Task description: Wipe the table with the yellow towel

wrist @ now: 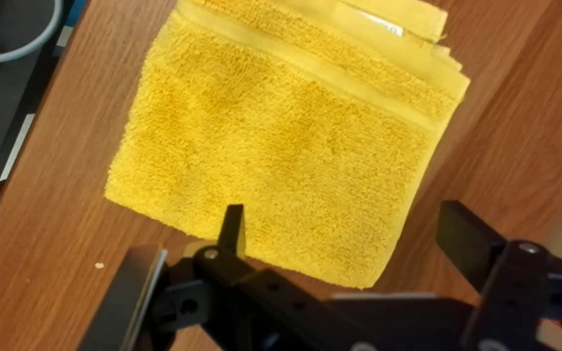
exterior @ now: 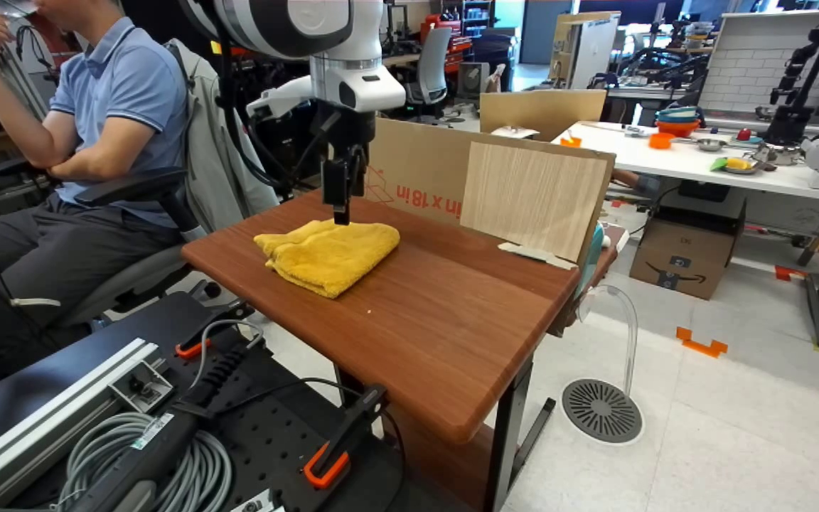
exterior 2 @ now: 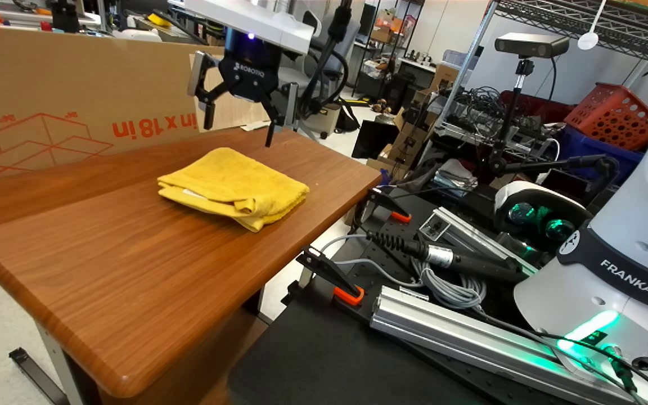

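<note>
A folded yellow towel [exterior: 335,257] lies on the brown wooden table [exterior: 452,320]. It also shows in an exterior view [exterior 2: 234,185], with a small white label at its edge. In the wrist view the towel [wrist: 281,141] fills the middle, its folded layers and label at the top. My gripper [exterior 2: 239,129] is open and empty, its fingers wide apart above the table. In the wrist view the gripper [wrist: 342,209] has its left fingertip over the towel's lower edge and its right fingertip over bare wood beside the towel. The fingertips appear apart from the towel.
A cardboard panel [exterior: 416,167] stands along a table edge, with a wood-grain sheet [exterior: 534,199] on it. A black bench [exterior 2: 313,337] with clamps, coiled cable [exterior 2: 453,289] and a metal rail adjoins the table. A person [exterior: 118,128] sits close by.
</note>
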Available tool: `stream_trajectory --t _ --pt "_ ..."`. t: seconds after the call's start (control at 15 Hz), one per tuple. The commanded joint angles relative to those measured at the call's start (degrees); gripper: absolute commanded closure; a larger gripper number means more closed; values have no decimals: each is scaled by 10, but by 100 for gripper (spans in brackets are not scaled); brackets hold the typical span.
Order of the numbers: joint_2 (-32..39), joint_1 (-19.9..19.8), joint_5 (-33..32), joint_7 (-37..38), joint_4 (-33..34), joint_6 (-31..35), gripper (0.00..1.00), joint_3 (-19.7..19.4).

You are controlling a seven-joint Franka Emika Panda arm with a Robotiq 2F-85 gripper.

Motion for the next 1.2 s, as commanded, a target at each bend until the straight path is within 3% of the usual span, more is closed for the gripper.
stream_trajectory --t 0.0,0.6,1.13 --pt "31 27 -42 54 5 14 0 -30" --pt "106 31 -16 78 18 23 0 -32" --pt "103 -16 7 75 19 42 0 -63"
